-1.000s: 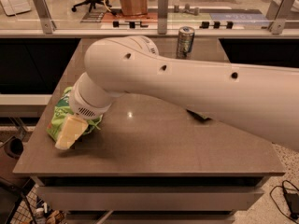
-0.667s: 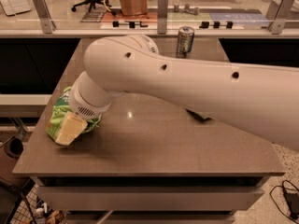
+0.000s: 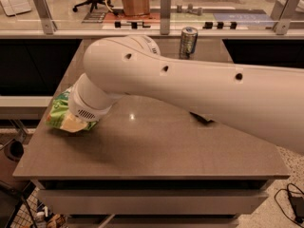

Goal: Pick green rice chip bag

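Sight of the gripper is mostly blocked by the white arm, whose wrist is placed over the 9 o'clock edge of the table. Whether the gripper is open or closed cannot be told. The green rice chip bag is seen at that same edge, touching the wrist and partly covered by it. A can is stood at 12 o'clock, well apart.

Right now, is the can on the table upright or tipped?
Upright: the can stands on its base, rim on top. The gripper is across the table, at the green rice chip bag by the left edge.
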Tool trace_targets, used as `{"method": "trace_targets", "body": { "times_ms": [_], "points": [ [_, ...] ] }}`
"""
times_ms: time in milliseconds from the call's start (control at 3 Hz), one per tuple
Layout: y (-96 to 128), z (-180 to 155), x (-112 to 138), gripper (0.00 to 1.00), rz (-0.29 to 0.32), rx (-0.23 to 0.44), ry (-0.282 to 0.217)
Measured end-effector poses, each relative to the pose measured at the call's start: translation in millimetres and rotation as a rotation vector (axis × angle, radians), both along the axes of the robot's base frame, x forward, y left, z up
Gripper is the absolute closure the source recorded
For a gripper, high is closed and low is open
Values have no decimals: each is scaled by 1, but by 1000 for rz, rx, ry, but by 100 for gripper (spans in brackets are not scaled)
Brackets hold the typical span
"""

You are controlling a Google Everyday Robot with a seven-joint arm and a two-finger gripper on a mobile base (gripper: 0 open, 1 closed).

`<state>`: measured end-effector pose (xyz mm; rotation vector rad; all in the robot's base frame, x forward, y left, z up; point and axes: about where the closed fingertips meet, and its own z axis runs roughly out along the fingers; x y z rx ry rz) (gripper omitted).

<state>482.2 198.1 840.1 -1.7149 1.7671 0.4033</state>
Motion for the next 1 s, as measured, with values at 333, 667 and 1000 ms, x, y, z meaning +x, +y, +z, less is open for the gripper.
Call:
{"method": "trace_targets", "body": {
  "times_ms": [333,667,1000],
  "points": [
    [0,2,-1,100,1,0,-5],
    [0,5,-3,100,5,8,-10],
    [-2,17,-1,100,29,49,-29]
  ]
}}
